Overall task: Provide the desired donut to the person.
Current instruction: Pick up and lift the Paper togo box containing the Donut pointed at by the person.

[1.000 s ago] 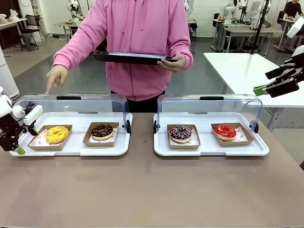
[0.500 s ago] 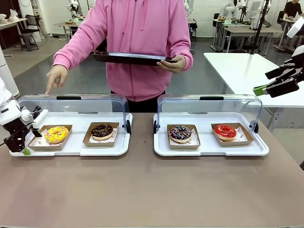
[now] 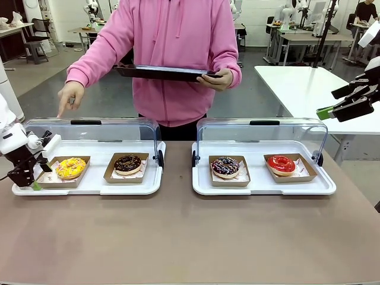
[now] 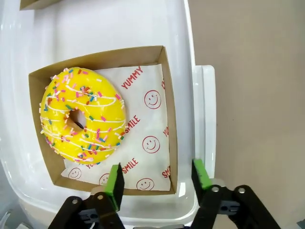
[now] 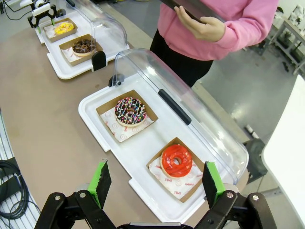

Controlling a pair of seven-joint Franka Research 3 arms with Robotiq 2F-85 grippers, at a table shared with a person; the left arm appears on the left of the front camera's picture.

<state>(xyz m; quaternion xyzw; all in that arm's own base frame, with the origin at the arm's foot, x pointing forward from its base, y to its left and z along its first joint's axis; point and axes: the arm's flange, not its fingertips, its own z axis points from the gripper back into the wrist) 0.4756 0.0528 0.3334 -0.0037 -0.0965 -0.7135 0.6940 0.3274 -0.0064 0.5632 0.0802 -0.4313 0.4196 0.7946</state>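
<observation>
Left gripper (image 4: 156, 168) nearer yellow donut (image 4: 83, 117), paper liner (image 4: 148, 121) (YUMMY, SMILE)

A lab-like hall: white worktables (image 3: 297, 83), chairs (image 3: 37, 28) and bare grey floor (image 3: 41, 83) beyond the tabletop (image 3: 178, 237).

Tabletop (image 3: 178, 237): brown, flat.
Left tray (image 3: 89, 191): white, lid raised, on tabletop.
Right tray (image 3: 261, 192): white, lid raised, near left tray, apart.
</observation>
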